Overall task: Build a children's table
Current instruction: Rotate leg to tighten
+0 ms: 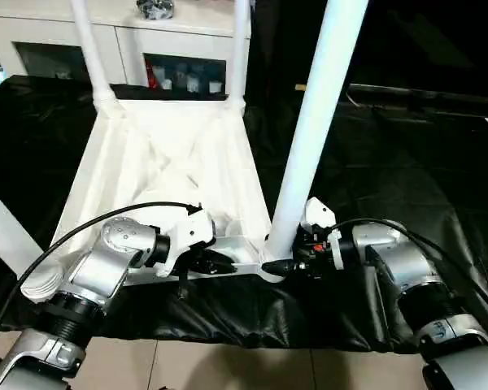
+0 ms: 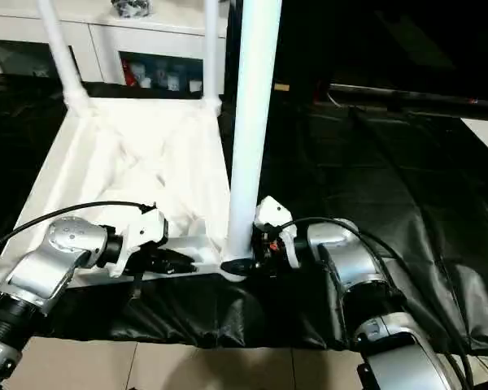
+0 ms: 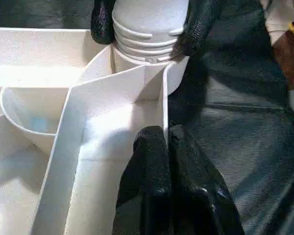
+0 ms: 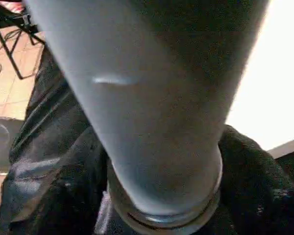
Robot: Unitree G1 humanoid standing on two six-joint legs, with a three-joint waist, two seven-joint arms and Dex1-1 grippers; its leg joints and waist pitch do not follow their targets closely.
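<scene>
The white tabletop (image 1: pixel 171 154) lies upside down on black cloth, ribs facing up. Two white legs (image 1: pixel 89 49) (image 1: pixel 240 49) stand in its far corner sockets. A third leg (image 1: pixel 317 122) stands upright at the near right corner socket (image 3: pixel 175 78), its ridged base (image 3: pixel 147 29) sitting in the socket's mouth. My right gripper (image 1: pixel 281 264) is shut on that base, one finger on each side. My left gripper (image 3: pixel 165 134) is shut on the thin near rim wall of the tabletop, just left of that corner. Another white leg (image 1: pixel 4 223) slants at the left edge.
A white cabinet (image 1: pixel 130 41) with glass doors stands behind the table. Wrinkled black cloth (image 1: pixel 390 162) covers the ground around the tabletop, and tiled floor (image 1: pixel 228 366) begins at its near edge. A person's hand (image 3: pixel 290 54) shows beside the cloth.
</scene>
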